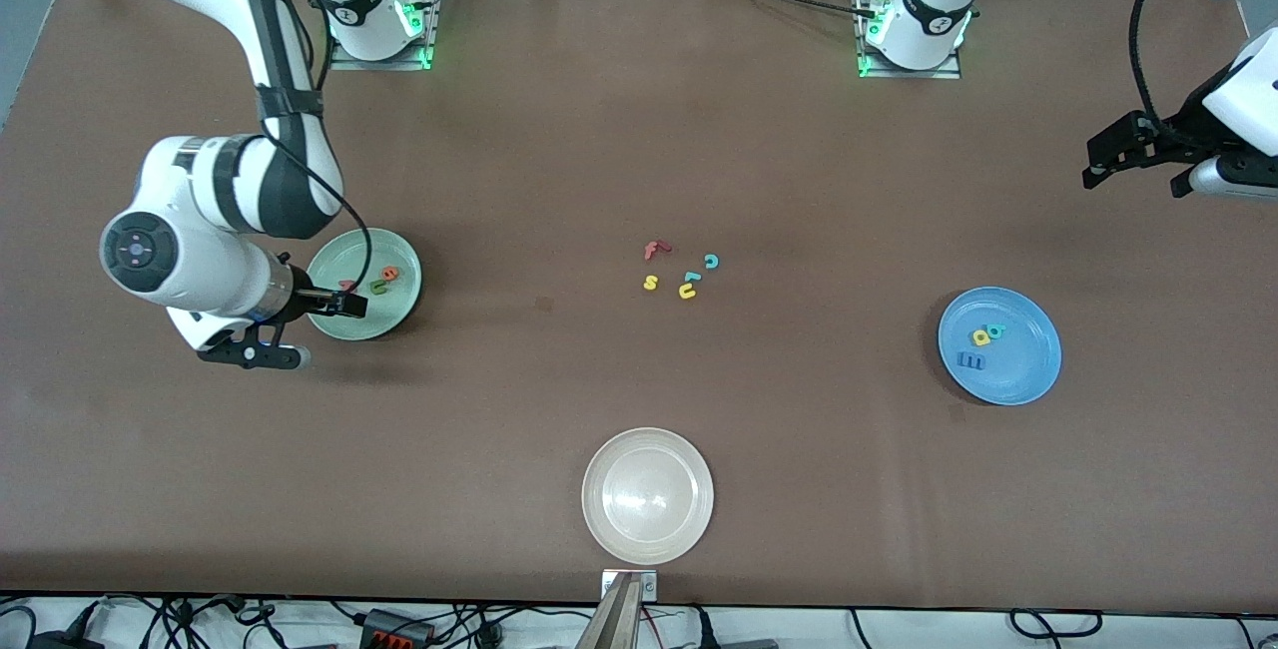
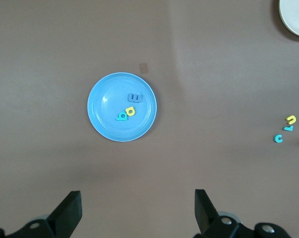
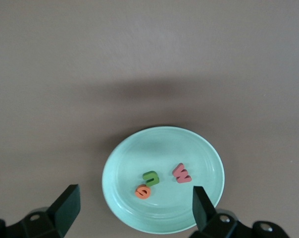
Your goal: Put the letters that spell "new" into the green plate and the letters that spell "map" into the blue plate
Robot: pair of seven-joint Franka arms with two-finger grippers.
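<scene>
With the n, e and w (image 3: 181, 172) lying in the green plate (image 3: 199, 148) and m, a, p (image 2: 131, 111) in the blue plate (image 2: 102, 114), both steps look finished; the right gripper (image 3: 132, 210) hangs empty and spread above the green plate, the left gripper (image 2: 137, 213) likewise high over the bench (image 1: 599, 150), so only retreat seems needed.

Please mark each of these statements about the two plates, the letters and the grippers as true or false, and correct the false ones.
1. The green plate holds three letters: orange, dark green and pinkish-red. True.
2. The blue plate holds only two letters. False: it holds three, the blue m, the yellow a and the teal p.
3. The cream-white plate has a yellow letter in it. False: it holds no letter.
4. The right gripper hangs open over the green plate. True.
5. The left gripper is shut on a letter. False: it is open and holds nothing.
</scene>
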